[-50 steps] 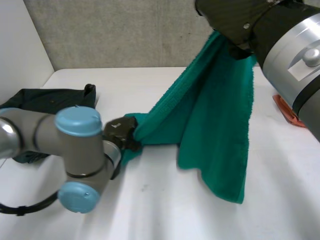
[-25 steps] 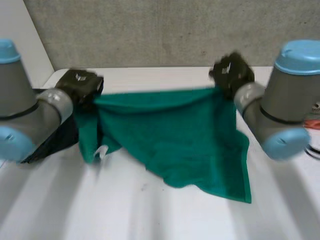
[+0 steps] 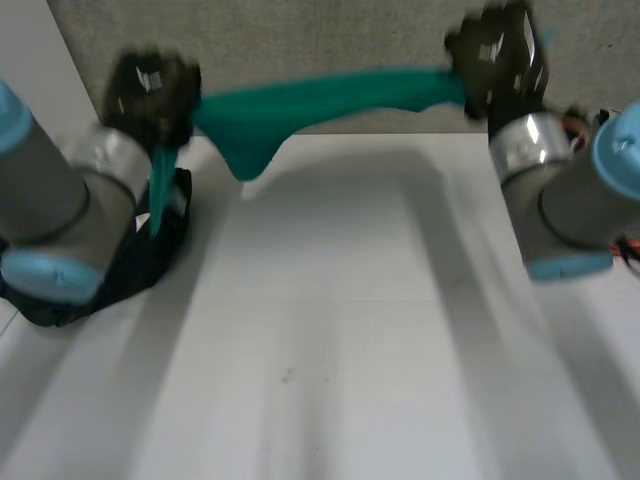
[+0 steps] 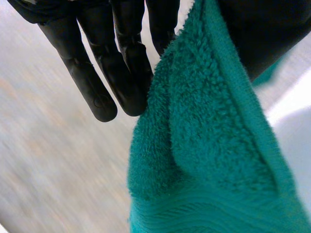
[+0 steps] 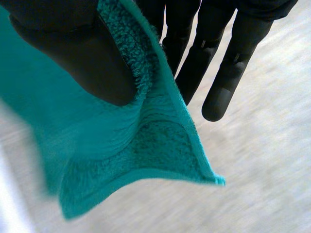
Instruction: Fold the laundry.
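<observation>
Grey wall (image 3: 300, 50) at the back, white table (image 3: 330, 330) in front of it. Nothing lies on the middle of the table.

The green towel (image 3: 330, 95) is up in the air, off the table, pulled out long between my 2 hands in front of the wall. The left hand (image 3: 150, 90) pinches one end: in its wrist view the thumb presses the towel's edge vs. the straight fingers. The right hand (image 3: 495, 55) does the same at the other end, thumb on top and fingers under, w/ a corner of the towel poking out past the thumb. So both hands are clamped on the towel.

How far along? I think we are near the start. No fold is made yet. The towel has to come down flat on the table first, then get folded. A dark cloth (image 3: 150, 250) sits in a heap at the table's edge by the left arm (image 3: 50, 200). It looks not folded, so that job is left too.

Hard to see: the towel sags in the middle & I can't find its other 2 corners. The left arm covers part of the dark cloth, so I can't tell what sort of thing it is.
</observation>
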`<act>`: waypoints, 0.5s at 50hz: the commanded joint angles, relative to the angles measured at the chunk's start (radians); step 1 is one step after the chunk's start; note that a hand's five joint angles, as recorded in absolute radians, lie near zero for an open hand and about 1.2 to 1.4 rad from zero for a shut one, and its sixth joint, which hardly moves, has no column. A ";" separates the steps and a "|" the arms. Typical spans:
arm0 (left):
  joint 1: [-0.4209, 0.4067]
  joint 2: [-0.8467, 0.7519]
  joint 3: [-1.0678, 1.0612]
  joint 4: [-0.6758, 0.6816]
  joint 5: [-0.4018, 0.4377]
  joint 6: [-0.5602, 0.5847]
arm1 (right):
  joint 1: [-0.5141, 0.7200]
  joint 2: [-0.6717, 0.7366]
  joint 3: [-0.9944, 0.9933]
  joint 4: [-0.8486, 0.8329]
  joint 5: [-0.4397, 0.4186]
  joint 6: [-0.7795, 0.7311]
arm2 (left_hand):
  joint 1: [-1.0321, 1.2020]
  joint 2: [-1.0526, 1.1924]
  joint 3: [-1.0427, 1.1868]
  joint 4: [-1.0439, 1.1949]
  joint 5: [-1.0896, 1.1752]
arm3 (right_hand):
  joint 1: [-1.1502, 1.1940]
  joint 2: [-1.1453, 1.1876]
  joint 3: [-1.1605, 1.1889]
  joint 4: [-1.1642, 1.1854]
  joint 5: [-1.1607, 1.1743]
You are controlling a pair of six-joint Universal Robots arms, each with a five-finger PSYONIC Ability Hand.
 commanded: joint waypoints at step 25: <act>0.145 -0.105 -0.414 0.153 -0.034 0.167 | -0.062 0.111 0.202 0.358 -0.008 0.107 | -0.488 -0.530 -0.526 -0.536 -0.473 | 0.270 0.224 0.206 0.197 0.217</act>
